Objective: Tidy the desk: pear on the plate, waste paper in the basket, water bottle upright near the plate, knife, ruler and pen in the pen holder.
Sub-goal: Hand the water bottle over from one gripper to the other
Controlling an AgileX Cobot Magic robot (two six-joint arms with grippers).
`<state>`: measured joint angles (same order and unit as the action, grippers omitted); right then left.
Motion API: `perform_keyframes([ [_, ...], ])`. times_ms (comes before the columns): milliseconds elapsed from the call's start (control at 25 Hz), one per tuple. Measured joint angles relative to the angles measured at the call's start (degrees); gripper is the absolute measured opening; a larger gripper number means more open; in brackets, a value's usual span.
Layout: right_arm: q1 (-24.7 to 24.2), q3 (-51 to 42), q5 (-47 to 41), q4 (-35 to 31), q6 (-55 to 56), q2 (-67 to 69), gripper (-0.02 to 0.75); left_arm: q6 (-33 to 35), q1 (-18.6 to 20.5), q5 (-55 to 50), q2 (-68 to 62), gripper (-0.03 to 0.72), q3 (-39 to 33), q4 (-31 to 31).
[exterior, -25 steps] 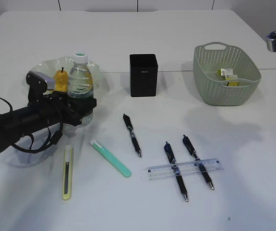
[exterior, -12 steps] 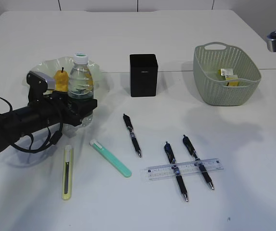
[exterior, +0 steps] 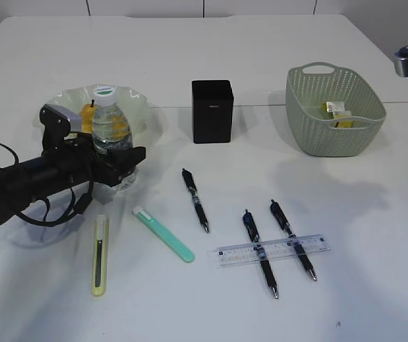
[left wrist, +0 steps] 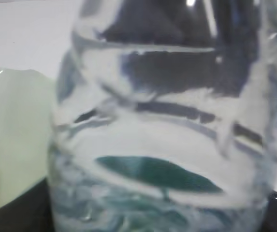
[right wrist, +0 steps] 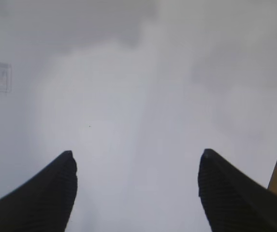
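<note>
Your left fingers point(exterior: 134, 153) sit round the lower body of the water bottle point(exterior: 110, 121). Can't tell if they clamp it or stand slack; the wrist cam is all bottle, no gap visible. The bottle stands at the front rim of the plate point(exterior: 147, 117), the pear point(exterior: 87, 110) just behind it, and it looks a bit tilted toward the plate.

Risks:
- If the base isn't flat on the desk point(exterior: 260, 57), or rides on the plate rim, letting go tips it onto the pear.
- Pulling back w/ a finger touching drags it over.

The right fingers point(right wrist: 56, 188) are apart, nothing between them, over bare desk.

Room: open desk behind the left arm, so back straight out. The yellow utility knife point(exterior: 100, 255) and the teal knife point(exterior: 163, 234) lie near, toward the front. The pen holder point(exterior: 212, 111) and basket point(exterior: 335, 135) are well apart, to the right.
</note>
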<state>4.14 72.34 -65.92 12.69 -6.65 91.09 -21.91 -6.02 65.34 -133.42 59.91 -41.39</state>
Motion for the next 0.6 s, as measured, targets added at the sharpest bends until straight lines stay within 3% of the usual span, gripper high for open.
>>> perform_keyframes([
  [600, 0.00, 0.00, 0.00, 0.00, 0.00, 0.00, 0.576, 0.00, 0.00, 0.00, 2.89, 0.552, -0.30, -0.89],
])
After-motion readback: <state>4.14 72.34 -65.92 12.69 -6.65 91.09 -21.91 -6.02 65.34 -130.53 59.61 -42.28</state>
